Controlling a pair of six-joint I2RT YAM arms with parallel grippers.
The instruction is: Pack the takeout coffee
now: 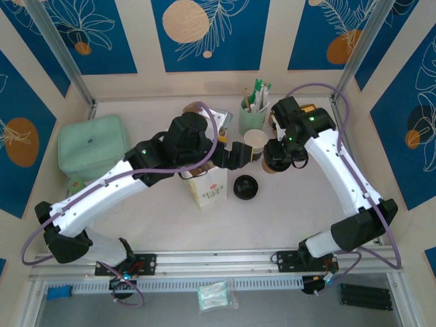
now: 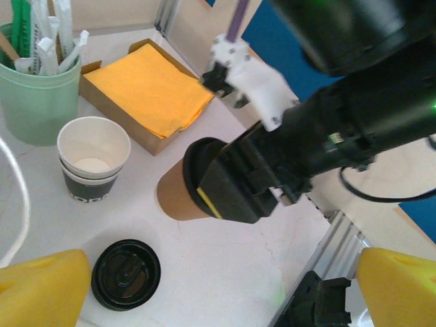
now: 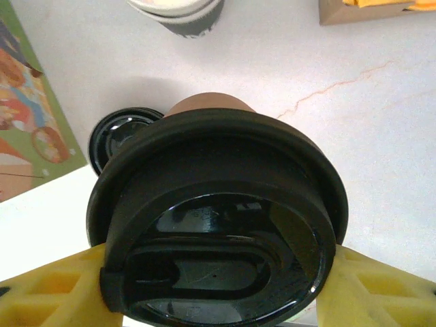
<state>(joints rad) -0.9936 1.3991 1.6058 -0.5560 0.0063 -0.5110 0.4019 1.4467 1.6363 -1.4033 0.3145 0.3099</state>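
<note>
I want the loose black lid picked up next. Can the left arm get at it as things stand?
Probably yes. The left pincer hangs open high above the loose lid, and nothing covers it. The right pincer holds a brown lidded cup off to the side.

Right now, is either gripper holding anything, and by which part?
The right gripper clamps the brown cup at its black lid, a finger on each side. The left gripper is open and empty.

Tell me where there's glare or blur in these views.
Right wrist view: soft glare on the black lid of the brown cup, close to the lens. Left wrist view: yellow fingertips blurred at the bottom corners. Top view: even light, faint shadows.
</note>
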